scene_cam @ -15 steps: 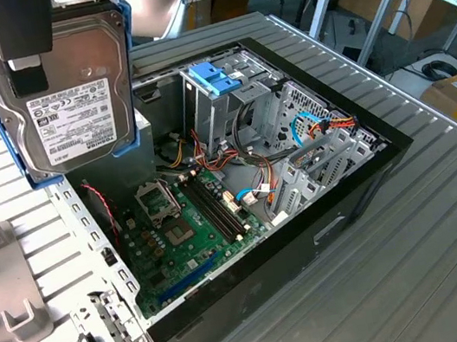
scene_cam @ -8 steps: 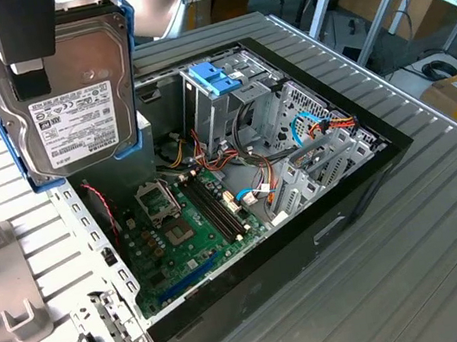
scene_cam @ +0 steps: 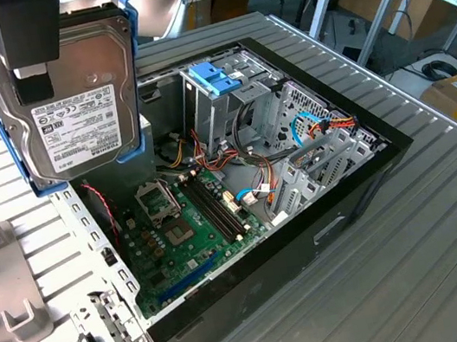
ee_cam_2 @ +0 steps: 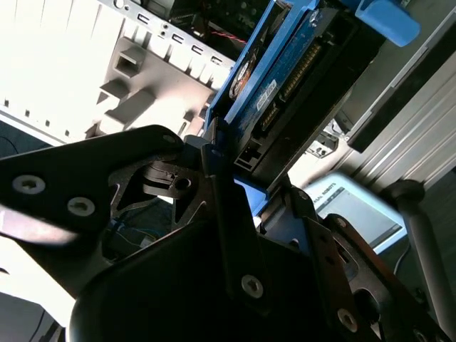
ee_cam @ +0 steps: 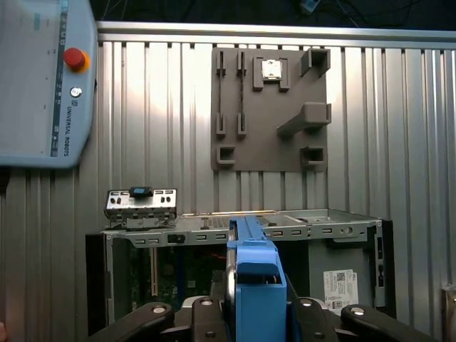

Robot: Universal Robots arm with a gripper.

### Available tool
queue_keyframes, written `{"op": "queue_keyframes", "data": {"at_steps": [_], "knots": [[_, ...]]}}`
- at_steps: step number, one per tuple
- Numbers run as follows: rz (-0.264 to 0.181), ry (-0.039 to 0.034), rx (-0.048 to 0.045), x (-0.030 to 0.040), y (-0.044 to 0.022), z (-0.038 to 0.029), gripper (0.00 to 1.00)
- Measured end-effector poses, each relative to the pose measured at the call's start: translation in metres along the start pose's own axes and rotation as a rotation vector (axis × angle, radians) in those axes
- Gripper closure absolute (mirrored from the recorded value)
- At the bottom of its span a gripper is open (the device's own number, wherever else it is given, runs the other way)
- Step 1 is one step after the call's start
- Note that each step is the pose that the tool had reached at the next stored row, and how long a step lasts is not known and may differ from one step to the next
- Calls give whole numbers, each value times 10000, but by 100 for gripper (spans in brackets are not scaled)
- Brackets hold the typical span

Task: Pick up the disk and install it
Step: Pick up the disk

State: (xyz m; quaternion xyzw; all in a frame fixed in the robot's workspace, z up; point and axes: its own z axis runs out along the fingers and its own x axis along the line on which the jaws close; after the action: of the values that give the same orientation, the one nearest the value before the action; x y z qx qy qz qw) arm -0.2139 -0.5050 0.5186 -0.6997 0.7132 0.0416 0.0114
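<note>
The disk [scene_cam: 69,110], a dark-grey hard drive with a white label in a light-blue carrier rail, hangs upright in the air above the open computer case [scene_cam: 361,175], over the corner at the exterior view's left. My gripper [scene_cam: 39,75] is shut on the disk's upper edge from above. The second wrist view shows the black fingers [ee_cam_2: 221,178] clamped on the disk [ee_cam_2: 299,71] edge-on. In the first wrist view the blue rail [ee_cam: 255,281] sits between the fingers, above the case [ee_cam: 320,226].
Inside the case are a green motherboard [scene_cam: 184,222], coloured cables and a silver drive cage with a deeper-blue latch [scene_cam: 215,78]. A grey fixture plate [scene_cam: 2,288] and a loose metal bracket [scene_cam: 106,332] lie on the slatted table. A teach pendant [ee_cam: 43,85] rests nearby.
</note>
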Motion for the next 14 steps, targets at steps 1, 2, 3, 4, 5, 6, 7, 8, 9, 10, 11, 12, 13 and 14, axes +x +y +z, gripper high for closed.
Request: {"op": "queue_keyframes", "data": {"at_steps": [1,2,3,4,5,6,7,8,9,10,11,12,13,14], "knots": [[0,0,0,6,0,-1,63],[0,0,0,12,0,-1,63],[0,0,0,21,0,-2,63],[0,-1,0,30,-1,-2,63],[0,0,0,38,-1,-3,63],[0,0,0,43,-1,-4,63],[0,0,0,51,-1,-4,63],[0,-1,0,57,-1,-4,63],[0,0,0,64,-1,-5,63],[0,1,-1,70,-1,-6,63],[0,0,0,77,-1,-6,63],[0,0,0,82,-1,-6,63],[0,0,0,91,-2,-7,63],[0,0,0,95,-2,-7,63]]}}
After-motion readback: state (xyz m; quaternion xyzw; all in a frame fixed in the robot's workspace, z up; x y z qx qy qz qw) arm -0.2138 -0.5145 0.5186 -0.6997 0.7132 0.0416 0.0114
